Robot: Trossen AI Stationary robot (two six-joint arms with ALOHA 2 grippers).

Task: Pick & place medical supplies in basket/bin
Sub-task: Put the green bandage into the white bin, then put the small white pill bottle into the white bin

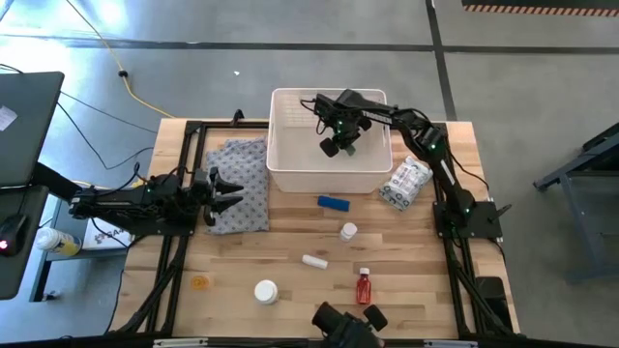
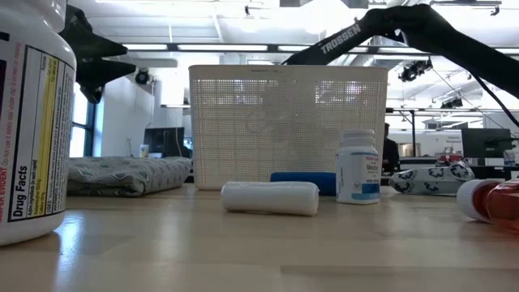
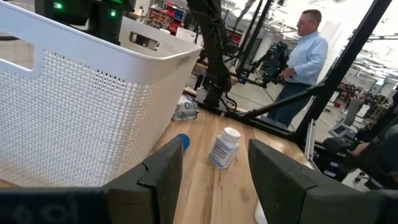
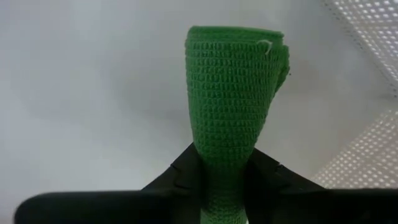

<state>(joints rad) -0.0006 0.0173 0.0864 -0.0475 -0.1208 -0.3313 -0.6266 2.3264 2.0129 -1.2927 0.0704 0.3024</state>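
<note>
At the near edge of the surface (image 1: 242, 246), a large white pill bottle (image 1: 265, 290) and a red white-capped bottle (image 1: 364, 286) are a little apart. Farther in, a white roll (image 1: 314, 261) is lying on its side, and a small pill bottle (image 1: 348, 231) is standing just beyond it. A blue block (image 1: 334, 203) is sitting just in front of the white basket (image 1: 290, 176), with a crinkly packet (image 1: 404, 184) beside the basket's right end. The left end effector (image 1: 224, 190) is waiting over the grey patterned cloth (image 1: 244, 162) left of the basket, its fingers (image 3: 166, 169) spread apart and holding nothing. Farthest off, the right end effector (image 1: 340, 142) is hanging over the inside of the basket, clenching a green tube (image 4: 234, 99) that is sticking out past its fingers.
</note>
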